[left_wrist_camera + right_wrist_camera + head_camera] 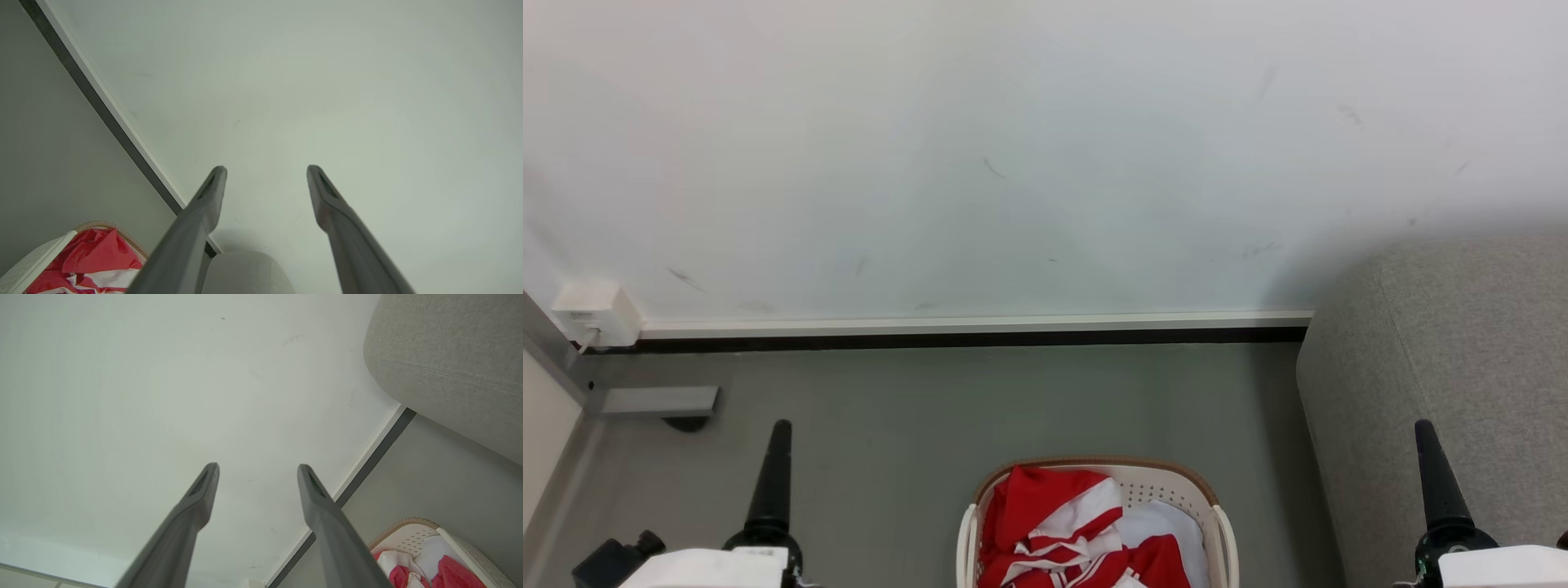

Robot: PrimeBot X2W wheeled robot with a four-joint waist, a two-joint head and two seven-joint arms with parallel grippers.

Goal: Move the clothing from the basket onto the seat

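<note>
By the look of things, none of the job is done. The red-and-white striped clothing (1054,523) lies bunched in the cream laundry basket (968,539), which stands on the grey floor (915,408) straight ahead of you. The part of the grey sofa (1462,367) that you can see, just to the basket's right, has no garment on it. A plain white fabric piece (1168,518) lies in the basket beside the red heap; that one is to be moved too.

Your left hand (265,169) is spread wide with nothing between its fingers, and it points at the white wall (1013,163). Your right hand (257,467) is the same: spread, empty and aimed at the wall. The two hands flank the basket, well apart from the cloth.

So every step is left, I judge: reach into the basket, pinch a fold, lift it out, carry it right and let it go on the sofa. You will probably need several trips. The basket's near end is cut off, so you cannot count the garments.
</note>
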